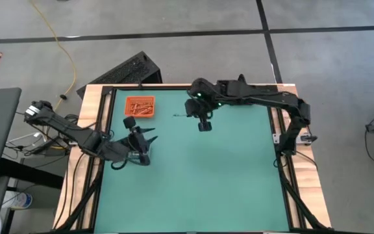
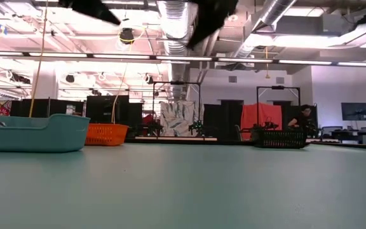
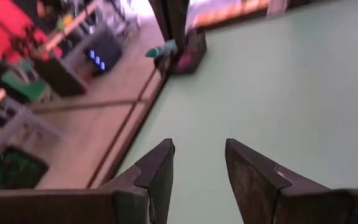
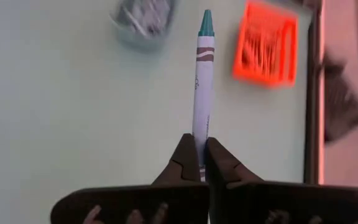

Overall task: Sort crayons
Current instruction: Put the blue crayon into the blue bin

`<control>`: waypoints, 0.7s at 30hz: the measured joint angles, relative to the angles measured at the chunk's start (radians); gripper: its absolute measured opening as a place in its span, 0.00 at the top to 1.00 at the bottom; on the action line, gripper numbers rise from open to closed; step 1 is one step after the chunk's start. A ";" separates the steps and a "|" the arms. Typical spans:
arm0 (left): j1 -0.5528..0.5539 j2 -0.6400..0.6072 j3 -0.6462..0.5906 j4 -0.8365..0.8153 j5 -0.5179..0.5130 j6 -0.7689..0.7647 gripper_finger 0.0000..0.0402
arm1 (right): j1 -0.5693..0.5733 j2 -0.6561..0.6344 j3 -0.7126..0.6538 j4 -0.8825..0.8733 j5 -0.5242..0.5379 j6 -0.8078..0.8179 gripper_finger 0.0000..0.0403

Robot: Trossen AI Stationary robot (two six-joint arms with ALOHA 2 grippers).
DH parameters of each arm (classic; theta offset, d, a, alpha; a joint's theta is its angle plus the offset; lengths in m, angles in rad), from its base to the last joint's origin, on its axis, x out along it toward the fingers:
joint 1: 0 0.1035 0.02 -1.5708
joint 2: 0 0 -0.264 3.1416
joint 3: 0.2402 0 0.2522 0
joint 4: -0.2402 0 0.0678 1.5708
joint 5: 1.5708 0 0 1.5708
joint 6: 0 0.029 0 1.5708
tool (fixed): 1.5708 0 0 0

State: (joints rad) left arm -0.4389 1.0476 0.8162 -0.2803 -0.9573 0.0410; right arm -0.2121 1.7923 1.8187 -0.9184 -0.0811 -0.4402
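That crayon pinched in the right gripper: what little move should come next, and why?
Probably carry it to the left gripper and hand it over. The right gripper is shut on a teal-tipped crayon, held above the green table. The orange tray and the clear tray lie ahead; which one suits it I cannot tell.

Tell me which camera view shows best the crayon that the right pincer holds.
The right wrist view: the crayon fills the picture, teal tip forward, clamped in the right pincer. The high view shows only a thin line. The left wrist view shows it small and far off; the low view does not show it.
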 joint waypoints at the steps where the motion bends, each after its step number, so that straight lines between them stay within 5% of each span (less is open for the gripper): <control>1: 0.000 -0.008 0.000 0.042 0.000 0.042 0.66 | 0.019 -0.015 0.000 0.017 0.000 -0.010 1.00; 11: 0.000 -0.035 0.000 0.502 0.106 0.456 0.71 | 0.197 -0.110 0.000 0.226 0.001 -0.086 1.00; 21: 0.002 -0.031 0.000 0.761 0.333 0.630 0.73 | 0.302 -0.124 0.001 0.370 0.029 -0.169 1.00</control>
State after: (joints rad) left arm -0.4370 1.0163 0.8162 0.4809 -0.6238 0.6711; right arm 0.0897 1.6688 1.8198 -0.5479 -0.0521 -0.6091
